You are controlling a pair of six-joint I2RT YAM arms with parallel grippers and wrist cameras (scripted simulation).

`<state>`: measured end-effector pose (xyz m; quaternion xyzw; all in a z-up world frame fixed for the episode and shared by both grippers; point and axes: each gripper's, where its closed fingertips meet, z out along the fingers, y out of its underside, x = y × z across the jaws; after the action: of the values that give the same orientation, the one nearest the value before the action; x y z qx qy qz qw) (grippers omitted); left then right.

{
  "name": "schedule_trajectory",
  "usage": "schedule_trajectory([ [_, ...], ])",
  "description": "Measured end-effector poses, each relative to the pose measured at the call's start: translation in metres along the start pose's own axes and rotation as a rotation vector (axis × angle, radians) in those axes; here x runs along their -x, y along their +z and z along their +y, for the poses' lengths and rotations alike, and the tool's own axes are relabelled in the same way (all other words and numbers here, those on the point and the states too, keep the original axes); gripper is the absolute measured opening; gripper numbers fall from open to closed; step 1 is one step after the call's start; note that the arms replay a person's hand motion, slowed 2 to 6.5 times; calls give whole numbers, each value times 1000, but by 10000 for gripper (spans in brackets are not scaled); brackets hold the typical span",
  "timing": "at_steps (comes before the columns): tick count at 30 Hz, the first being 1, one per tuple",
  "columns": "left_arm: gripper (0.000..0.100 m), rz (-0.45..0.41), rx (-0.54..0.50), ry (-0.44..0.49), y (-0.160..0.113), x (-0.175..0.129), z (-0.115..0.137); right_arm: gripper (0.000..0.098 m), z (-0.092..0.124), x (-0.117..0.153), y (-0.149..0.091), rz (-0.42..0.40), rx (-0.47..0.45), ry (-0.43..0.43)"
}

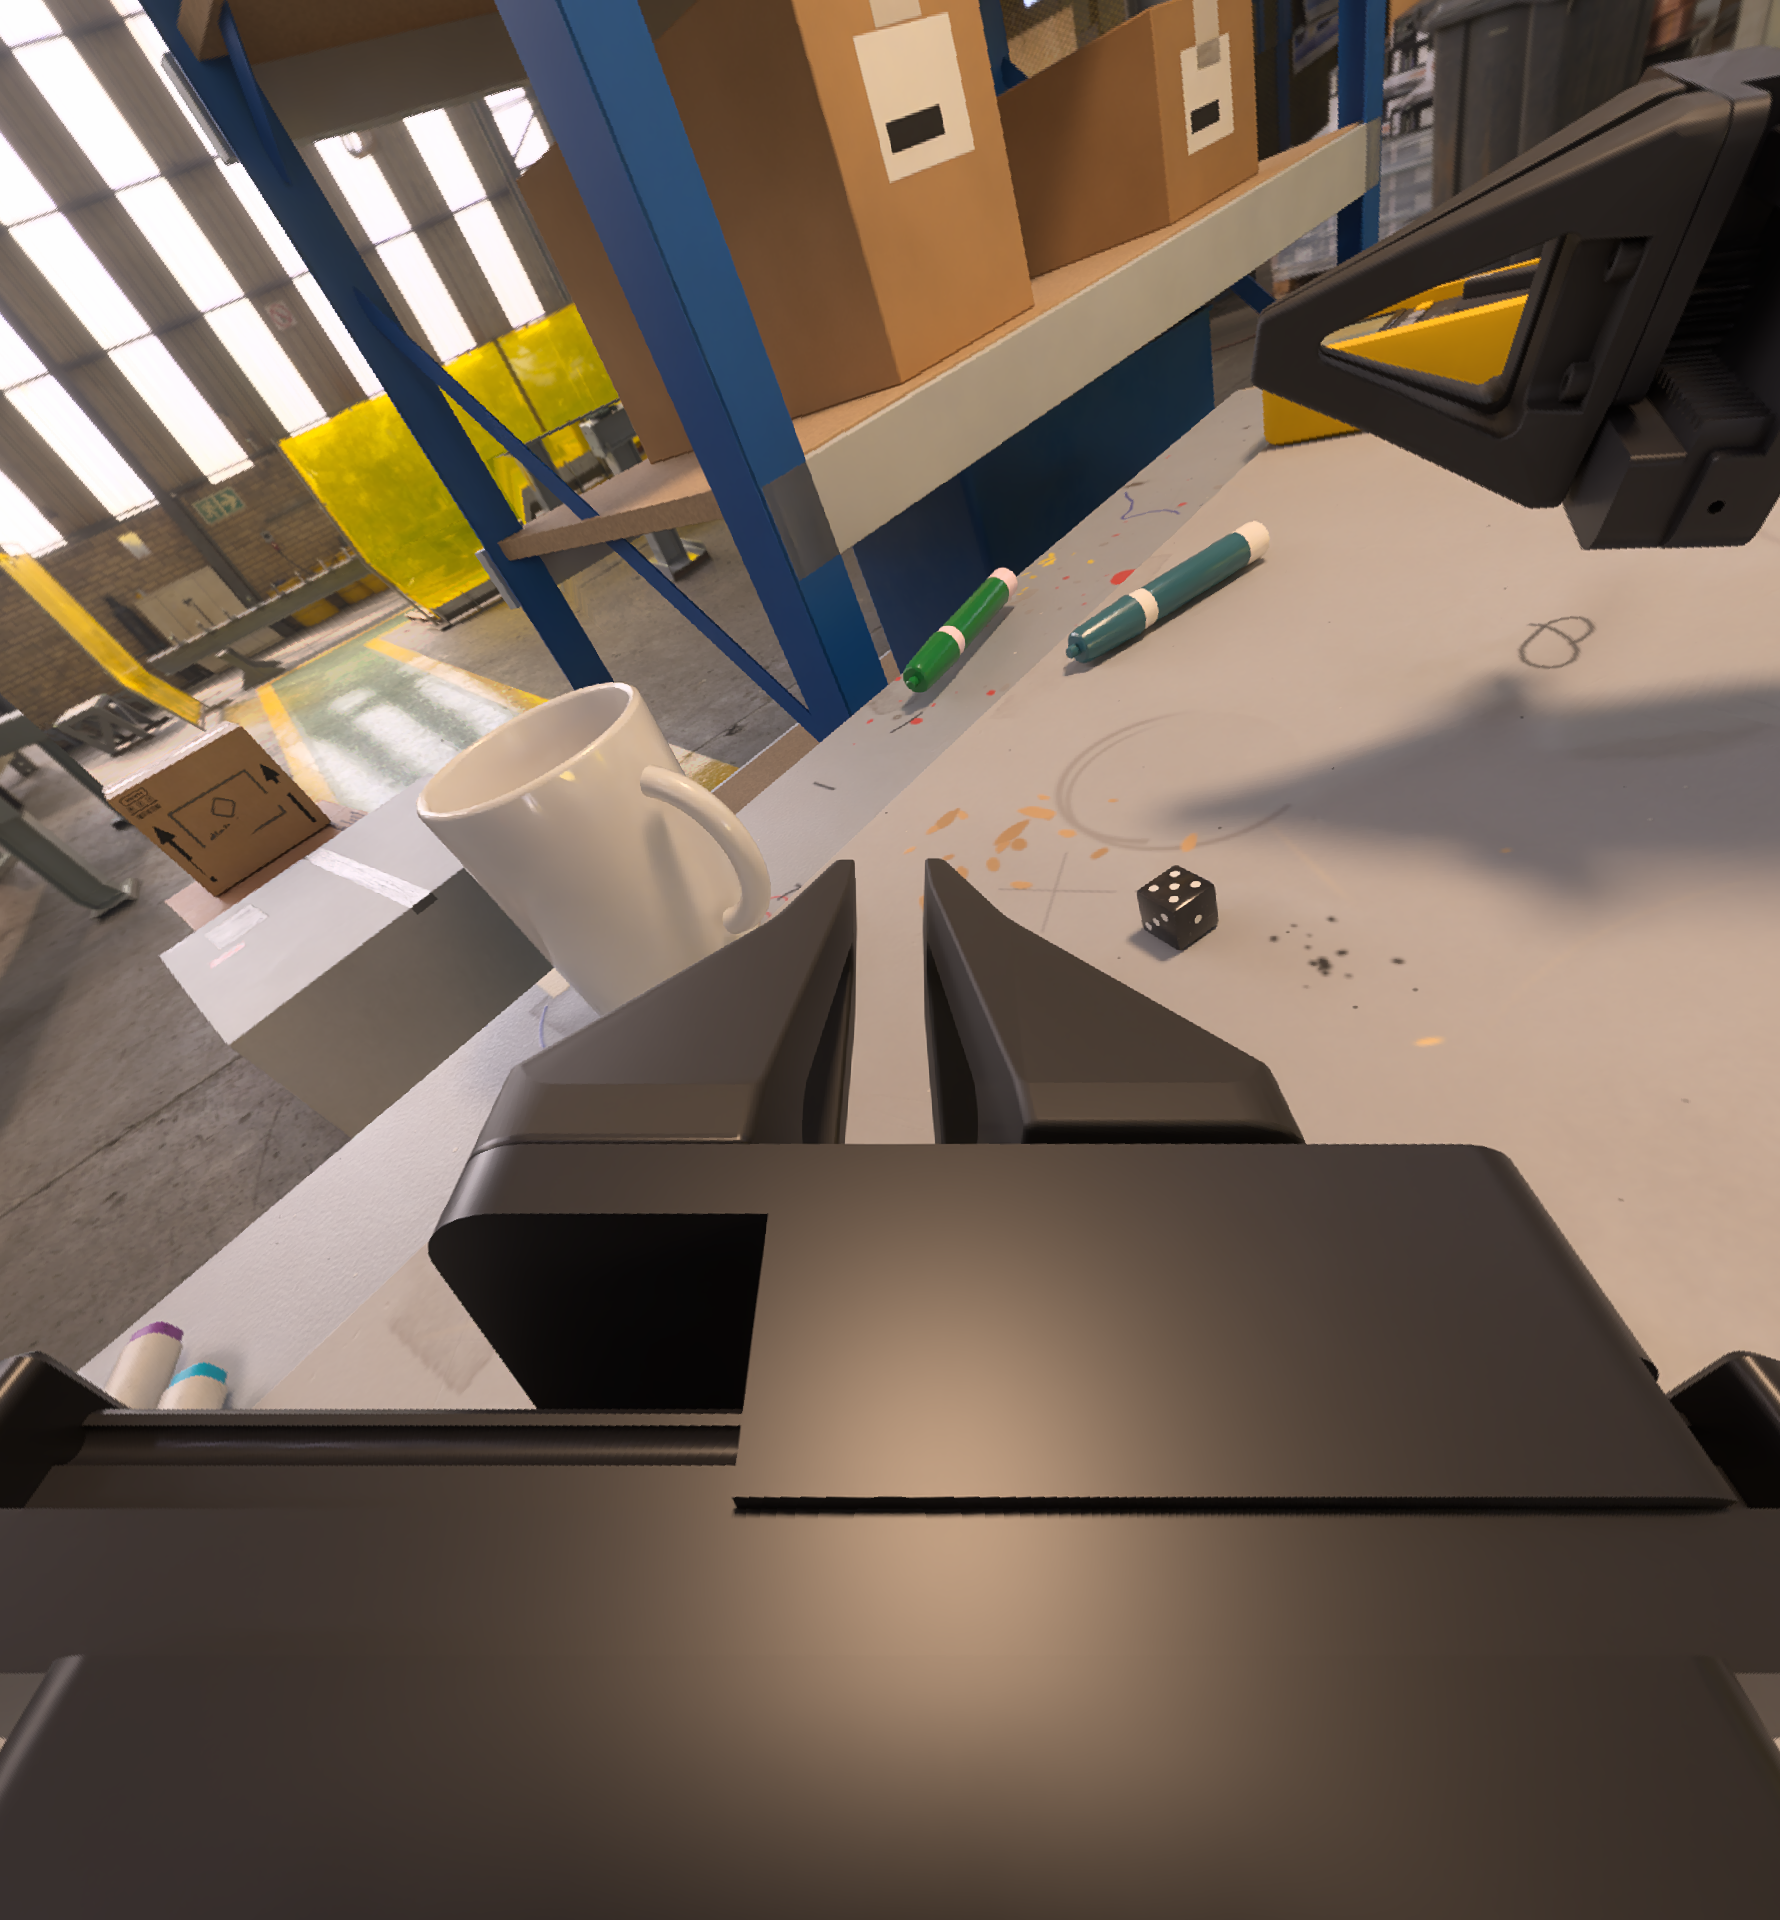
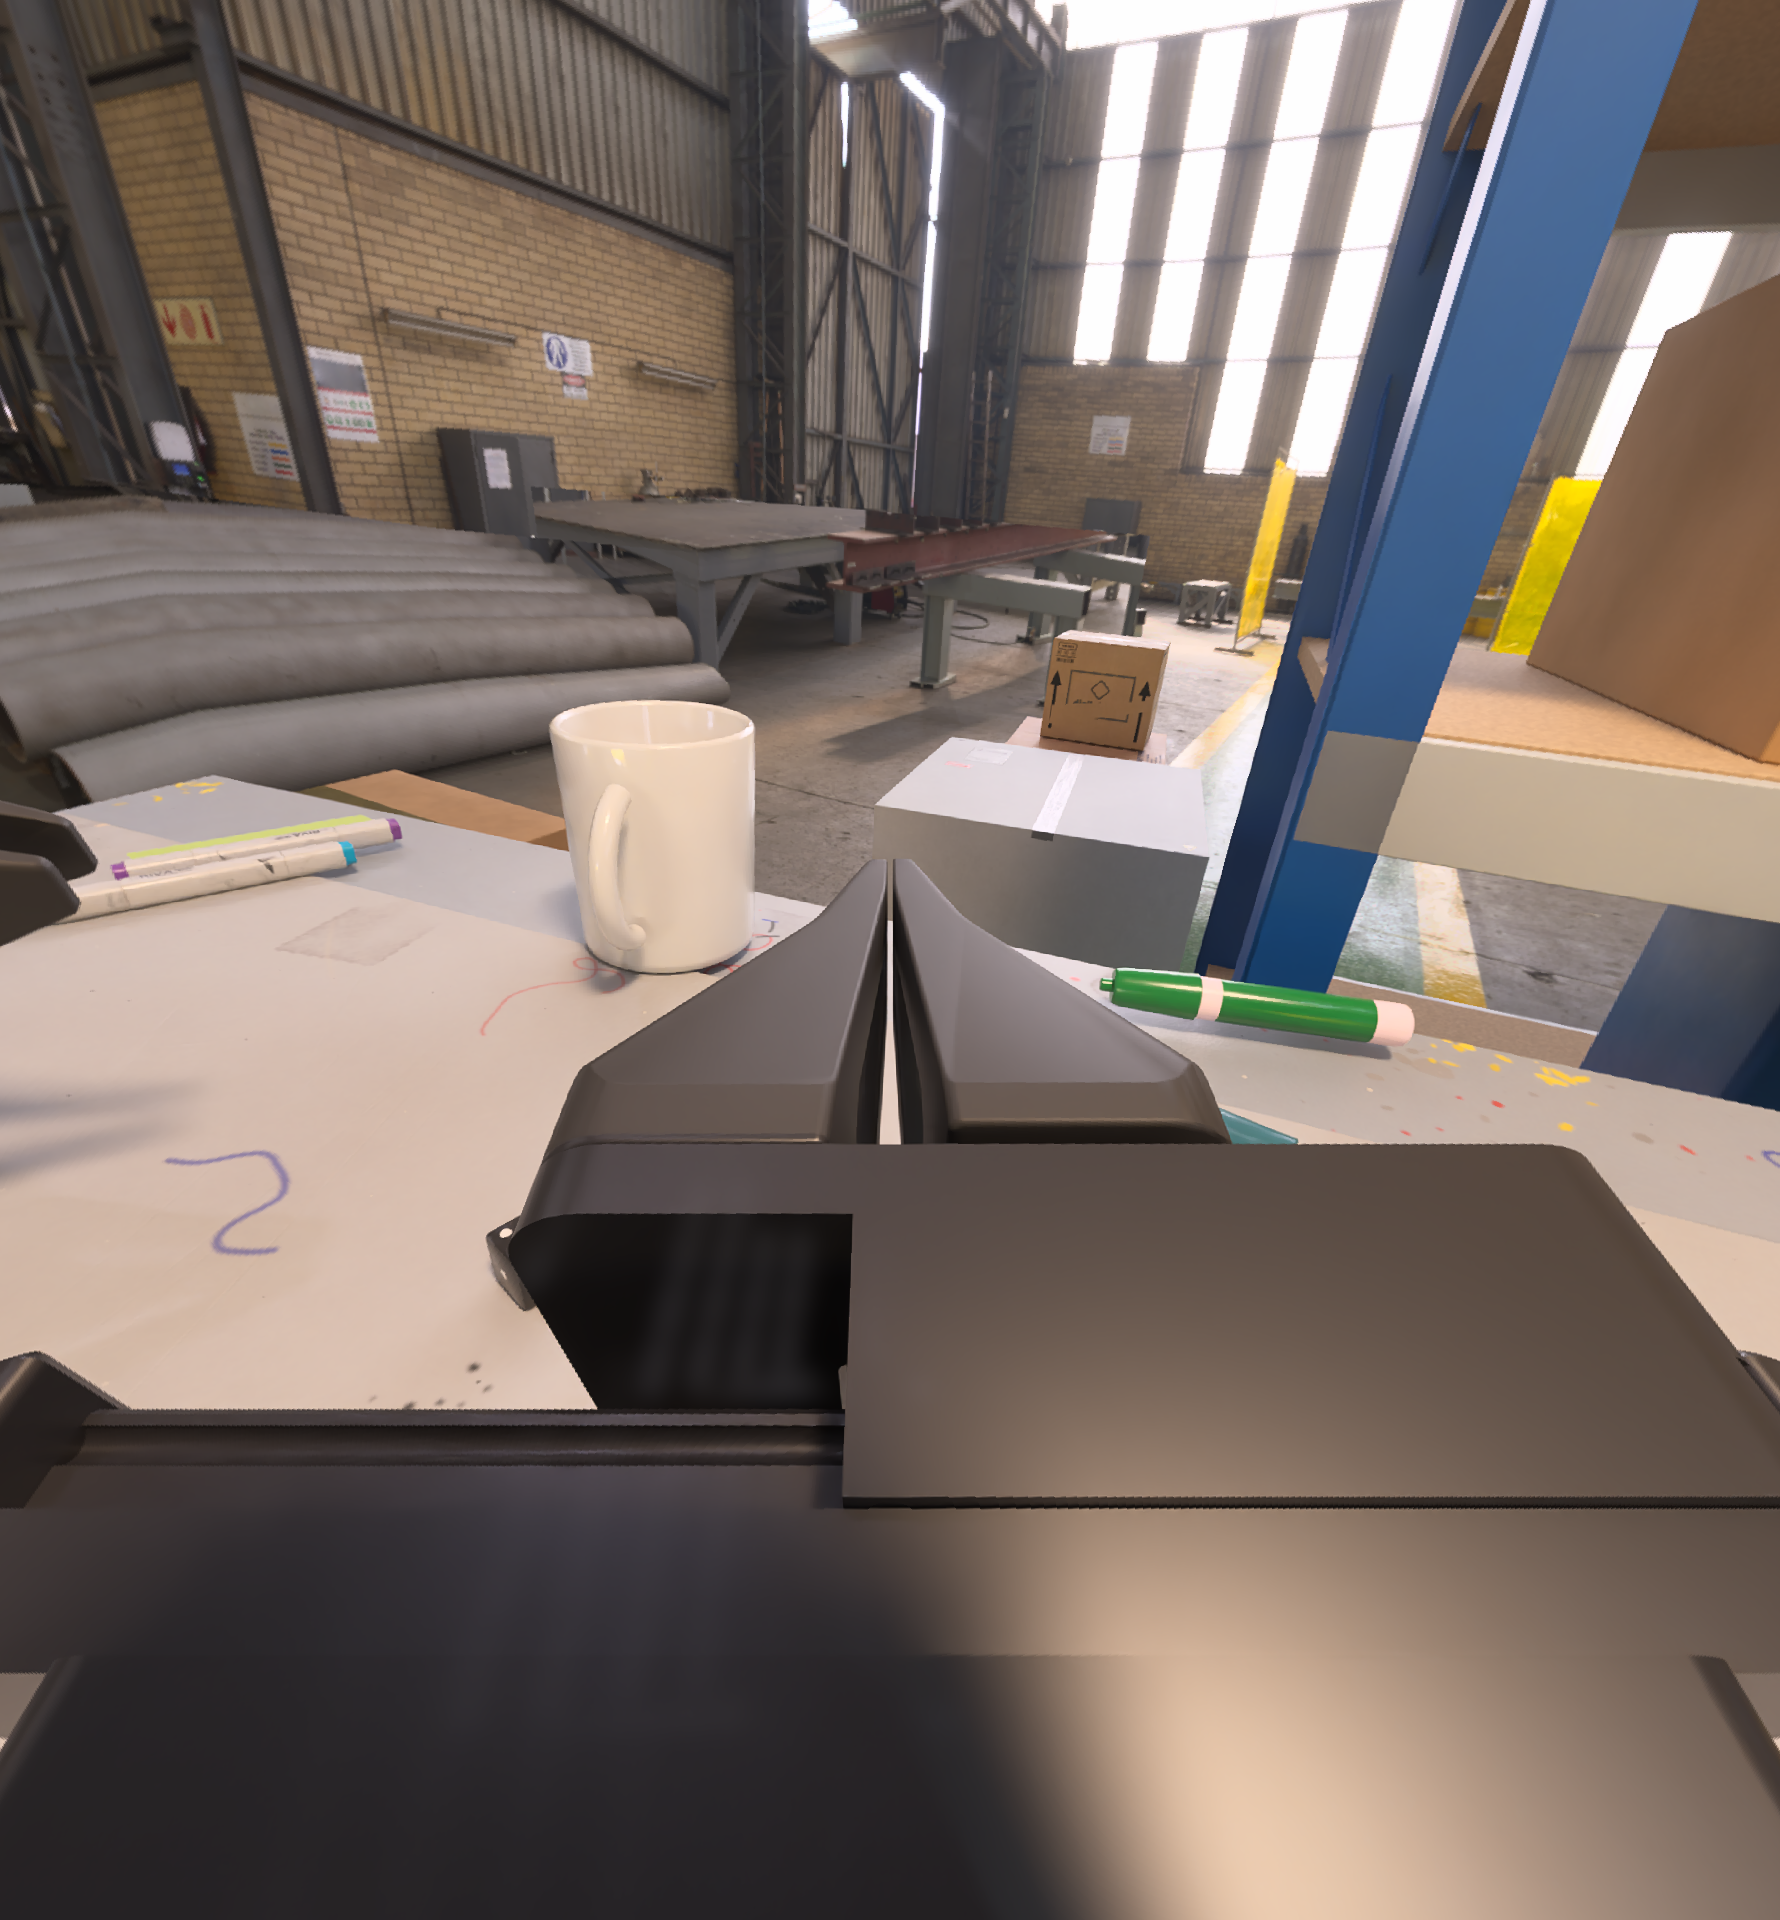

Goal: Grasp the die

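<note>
A small black die (image 1: 1177, 906) with white pips sits on the grey table (image 1: 1488, 1039), just right of and beyond my left gripper (image 1: 890, 873). The left fingers are slightly apart, with nothing between them. My right gripper (image 2: 890, 868) is shut and empty; in the left wrist view it hangs above the table at the upper right (image 1: 1281, 358), apart from the die. In the right wrist view only a black corner of the die (image 2: 501, 1242) shows beside the gripper body.
A white mug (image 1: 595, 831) stands near the table's edge, left of my left fingers. A green marker (image 1: 959, 631) and a teal marker (image 1: 1166, 592) lie farther off. Two white markers (image 2: 242, 852) lie near the left gripper. Blue shelving (image 1: 657, 312) holds cardboard boxes.
</note>
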<state>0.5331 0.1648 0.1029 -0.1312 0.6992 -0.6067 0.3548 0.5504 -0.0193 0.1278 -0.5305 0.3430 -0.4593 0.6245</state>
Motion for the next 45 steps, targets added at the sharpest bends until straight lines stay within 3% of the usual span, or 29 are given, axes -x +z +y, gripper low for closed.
schedule_trajectory([
  [7, 15, -1, 2, 14, -1, -1, 0, 9, 2, -1, 6, 10, 9, -107],
  [13, 9, 4, -16, 12, -3, 0, -5, 9, 15, 0, 12, 25, 85, -185],
  [20, 9, -5, -24, 1, -6, 5, -6, 9, 12, 8, 13, 43, 87, -311],
  [30, 9, -10, -29, -19, -7, 7, -5, 9, 7, 4, 11, 75, 62, -293],
  [37, 9, -29, -59, 15, -7, 9, -10, 9, 2, 0, 8, 93, 33, -267],
  [45, 99, -35, -70, 27, -8, 9, -11, 9, -1, 1, 6, 92, 19, -290],
])
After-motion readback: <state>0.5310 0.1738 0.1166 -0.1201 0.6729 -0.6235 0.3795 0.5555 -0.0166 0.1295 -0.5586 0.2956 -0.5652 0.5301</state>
